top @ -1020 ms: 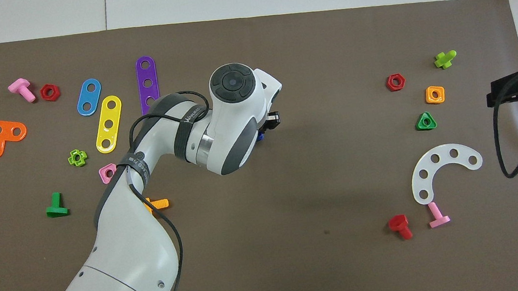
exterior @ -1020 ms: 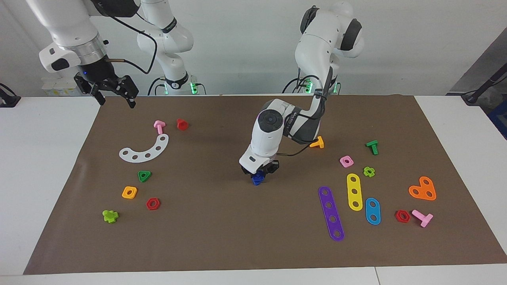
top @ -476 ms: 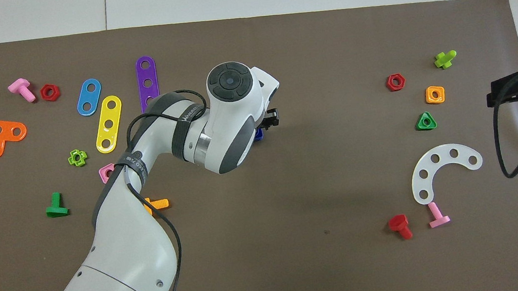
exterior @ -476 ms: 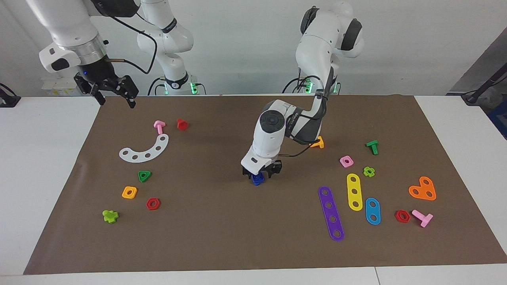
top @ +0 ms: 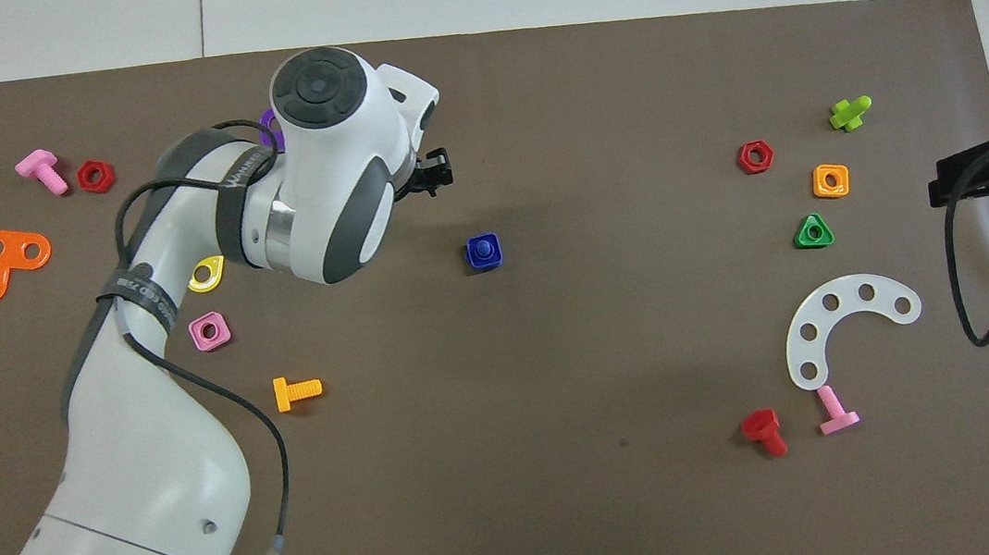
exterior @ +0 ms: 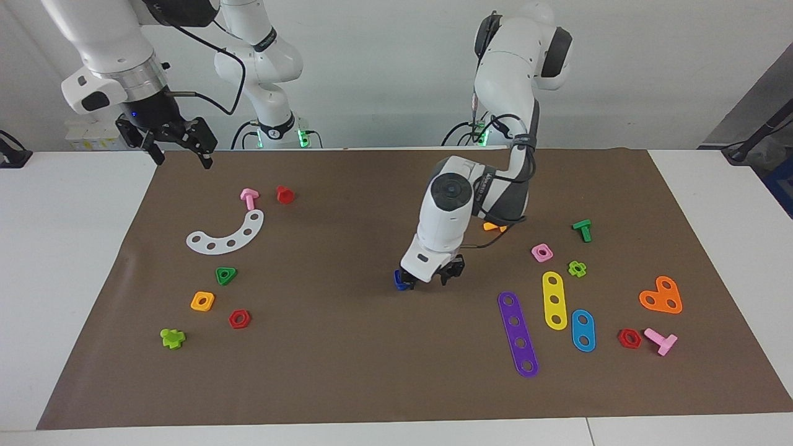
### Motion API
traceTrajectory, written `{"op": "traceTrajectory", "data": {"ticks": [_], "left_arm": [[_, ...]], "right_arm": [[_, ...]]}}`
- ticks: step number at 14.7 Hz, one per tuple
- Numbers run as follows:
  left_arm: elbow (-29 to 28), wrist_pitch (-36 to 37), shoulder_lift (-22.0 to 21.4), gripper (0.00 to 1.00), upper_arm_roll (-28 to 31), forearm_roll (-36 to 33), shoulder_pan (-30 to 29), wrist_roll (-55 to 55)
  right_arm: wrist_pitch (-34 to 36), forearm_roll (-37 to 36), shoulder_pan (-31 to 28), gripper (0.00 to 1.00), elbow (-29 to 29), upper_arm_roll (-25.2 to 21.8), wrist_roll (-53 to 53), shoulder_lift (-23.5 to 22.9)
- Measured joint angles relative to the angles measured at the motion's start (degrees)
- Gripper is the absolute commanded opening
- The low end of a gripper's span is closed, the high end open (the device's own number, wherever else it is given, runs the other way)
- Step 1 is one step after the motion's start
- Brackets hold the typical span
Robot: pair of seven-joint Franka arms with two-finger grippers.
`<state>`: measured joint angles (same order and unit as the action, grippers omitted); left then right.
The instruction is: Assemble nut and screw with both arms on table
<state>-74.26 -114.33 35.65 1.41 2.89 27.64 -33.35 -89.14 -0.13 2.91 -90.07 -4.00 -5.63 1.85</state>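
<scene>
The blue nut (top: 483, 251) lies flat near the middle of the brown mat (exterior: 347, 371), and a dark-blue round stub of the screw (top: 482, 249) shows in its centre hole. The screw's head is hidden. In the facing view the nut (exterior: 400, 280) peeks out beside my left gripper (exterior: 432, 282). That gripper (top: 434, 173) is open, holds nothing, and hangs over the mat just toward the left arm's end from the nut. My right gripper (exterior: 179, 145) waits open, raised over the mat's corner at the right arm's end.
Near the left arm lie an orange screw (top: 296, 391), a pink nut (top: 209, 330) and coloured strips (exterior: 518, 333). Toward the right arm's end are a green triangular nut (top: 812, 232), an orange nut (top: 830, 181), a red hex nut (top: 754, 157) and a white curved plate (top: 844, 321).
My left gripper has opened, let go of the blue nut and screw, and drawn away toward the left arm's end. The blue piece stays on the mat. The right arm has not moved.
</scene>
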Motion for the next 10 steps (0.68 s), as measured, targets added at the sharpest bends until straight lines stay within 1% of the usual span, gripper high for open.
{"op": "traceTrajectory", "data": {"ticks": [2, 5, 7, 10], "left_arm": [[0.37, 1.48, -3.09, 0.80, 0.02, -0.07, -4.31, 2.65], [0.37, 6.62, -7.01, 0.80, -0.18, -0.08, -12.16, 13.06], [0.35, 7.89, -8.36, 0.80, -0.22, -0.08, -16.99, 19.49], [0.32, 9.94, -9.10, 0.79, -0.18, -0.09, -21.19, 26.71]], "right_arm": [[0.00, 0.00, 0.01, 1.00, 0.00, 0.00, 0.00, 0.00], [0.01, 0.00, -0.10, 1.00, 0.04, -0.01, 0.00, 0.00], [0.04, 0.00, -0.19, 1.00, 0.07, -0.04, 0.00, 0.01], [0.04, 0.00, -0.07, 1.00, 0.08, -0.01, 0.00, 0.01]]}}
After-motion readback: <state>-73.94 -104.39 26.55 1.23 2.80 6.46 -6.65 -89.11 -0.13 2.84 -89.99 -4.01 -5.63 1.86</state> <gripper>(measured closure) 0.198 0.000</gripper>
